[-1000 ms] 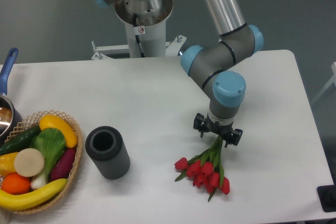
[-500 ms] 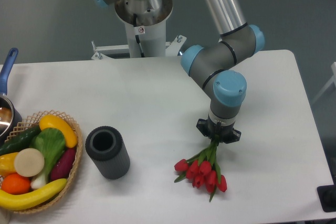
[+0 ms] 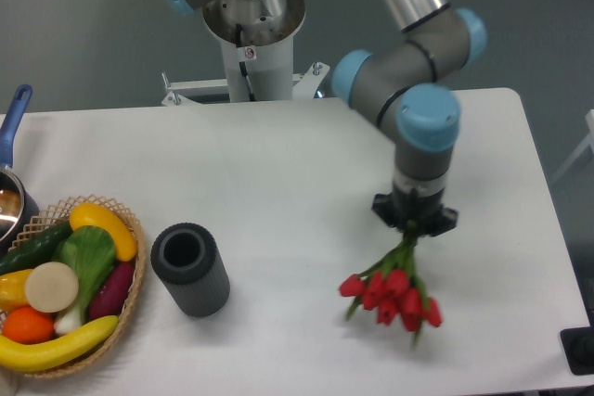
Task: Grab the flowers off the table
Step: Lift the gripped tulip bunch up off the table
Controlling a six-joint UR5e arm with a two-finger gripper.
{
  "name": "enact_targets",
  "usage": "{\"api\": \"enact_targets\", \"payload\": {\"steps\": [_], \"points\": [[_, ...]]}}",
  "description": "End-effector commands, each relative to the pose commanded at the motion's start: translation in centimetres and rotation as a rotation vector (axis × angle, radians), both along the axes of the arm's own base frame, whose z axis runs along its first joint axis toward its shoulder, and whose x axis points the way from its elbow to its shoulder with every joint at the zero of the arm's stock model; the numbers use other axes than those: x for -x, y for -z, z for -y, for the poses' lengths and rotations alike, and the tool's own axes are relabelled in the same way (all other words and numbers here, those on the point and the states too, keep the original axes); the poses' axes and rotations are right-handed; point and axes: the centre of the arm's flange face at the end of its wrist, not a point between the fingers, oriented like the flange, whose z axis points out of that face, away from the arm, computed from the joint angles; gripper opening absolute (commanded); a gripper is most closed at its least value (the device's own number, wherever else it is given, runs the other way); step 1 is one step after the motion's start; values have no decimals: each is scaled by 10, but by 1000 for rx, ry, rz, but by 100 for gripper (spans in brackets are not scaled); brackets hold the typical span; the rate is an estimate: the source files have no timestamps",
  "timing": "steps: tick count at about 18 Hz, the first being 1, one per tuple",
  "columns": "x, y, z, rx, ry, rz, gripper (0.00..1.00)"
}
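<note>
The flowers (image 3: 394, 294), a small bunch of red tulips on green stems, hang with their heads toward the front edge of the white table (image 3: 278, 173). Their stems run up into my gripper (image 3: 415, 222), which points straight down over the right part of the table and is shut on the stems. The fingertips are hidden behind the black gripper body and the stems. The picture is slightly blurred around the arm and the bunch, and I cannot tell whether the heads still touch the tabletop.
A dark grey cylinder (image 3: 190, 269) lies left of centre. At the front left stands a wicker basket (image 3: 139, 271) of fruit and vegetables, with a blue-handled pot (image 3: 11, 194) behind it. The robot's base (image 3: 251, 34) is at the back. A black object (image 3: 580, 350) sits at the right edge.
The gripper closed on the stems, then moved to the right with the arm. The tulips came along, shifting right across the table.
</note>
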Motion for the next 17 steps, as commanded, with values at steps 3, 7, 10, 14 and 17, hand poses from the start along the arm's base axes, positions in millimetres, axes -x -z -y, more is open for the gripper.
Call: {"api": "enact_targets", "payload": {"steps": [3,7,10,14,17], "points": [[11,-12,-2,15,3,28,0],[32,-22,-11,51,27,90,0],[41,-35,-15,81,117,131,0],[45,-37,-13,90,117,153,0],[44,-36,-12,92,117,154,0]]}}
